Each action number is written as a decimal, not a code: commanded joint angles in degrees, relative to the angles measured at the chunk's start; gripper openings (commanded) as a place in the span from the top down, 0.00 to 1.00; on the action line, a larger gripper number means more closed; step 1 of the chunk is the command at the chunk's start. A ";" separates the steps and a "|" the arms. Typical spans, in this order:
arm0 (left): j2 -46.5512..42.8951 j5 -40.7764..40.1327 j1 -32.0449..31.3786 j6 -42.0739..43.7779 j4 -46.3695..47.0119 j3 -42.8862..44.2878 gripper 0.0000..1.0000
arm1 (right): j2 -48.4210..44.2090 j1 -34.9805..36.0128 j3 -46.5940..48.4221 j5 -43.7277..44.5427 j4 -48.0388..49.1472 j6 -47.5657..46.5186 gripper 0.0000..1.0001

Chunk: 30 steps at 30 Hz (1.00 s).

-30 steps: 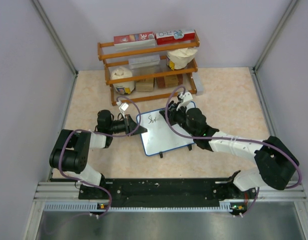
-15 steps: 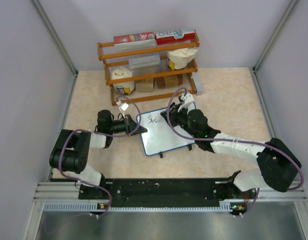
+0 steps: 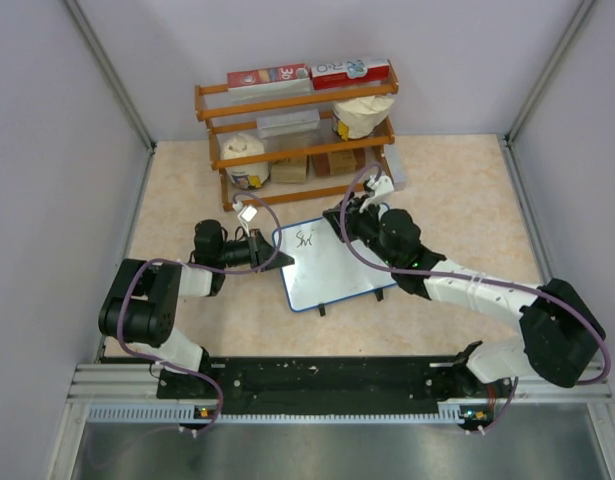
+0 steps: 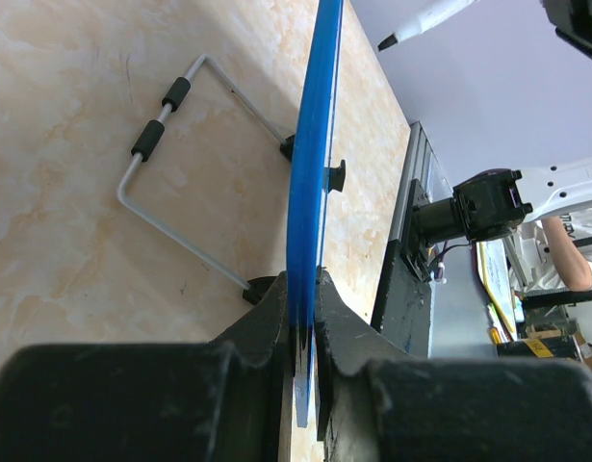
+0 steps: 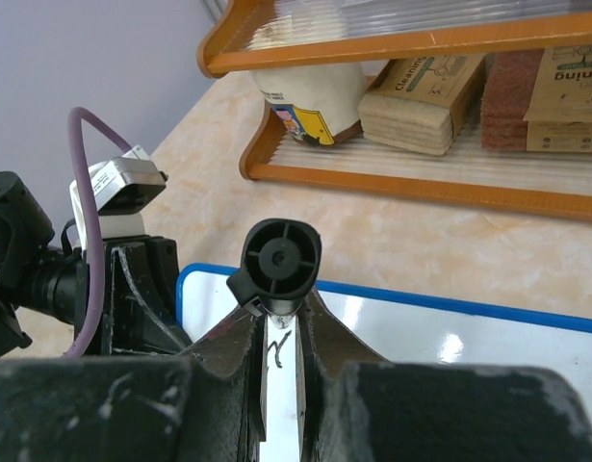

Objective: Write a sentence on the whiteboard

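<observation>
The whiteboard (image 3: 332, 268) with its blue frame stands tilted on the table between the arms. My left gripper (image 3: 266, 250) is shut on the board's left edge; the left wrist view shows the blue edge (image 4: 311, 183) clamped between the jaws (image 4: 305, 322). A few black strokes, the start of the sentence (image 3: 306, 239), sit at the board's upper left. My right gripper (image 3: 351, 217) is shut on a black-capped marker (image 5: 282, 258) above the board's far edge. The marker tip (image 4: 384, 42) hangs a little off the board's face. One black stroke (image 5: 279, 348) shows between the right fingers.
A wooden rack (image 3: 297, 140) with boxes, tubs and sponges stands just behind the board. The board's wire stand (image 4: 170, 144) rests on the table behind it. Grey walls close in both sides, and the arm bases line the near edge.
My right gripper with the marker has lifted a little, still just right of the written strokes. The left gripper and the board have not moved.
</observation>
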 commanded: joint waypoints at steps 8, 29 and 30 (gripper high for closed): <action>1.17 -2.18 -0.01 1.83 0.63 0.96 1.00 | 3.38 -0.74 5.29 -0.31 0.81 0.13 1.00; 1.26 -2.18 -0.01 1.83 0.63 1.14 1.00 | 4.79 -0.74 2.30 1.36 -0.33 0.13 1.00; 1.35 -2.18 -0.01 1.83 0.63 1.14 1.00 | 4.79 -0.74 2.30 1.54 -0.51 0.22 1.00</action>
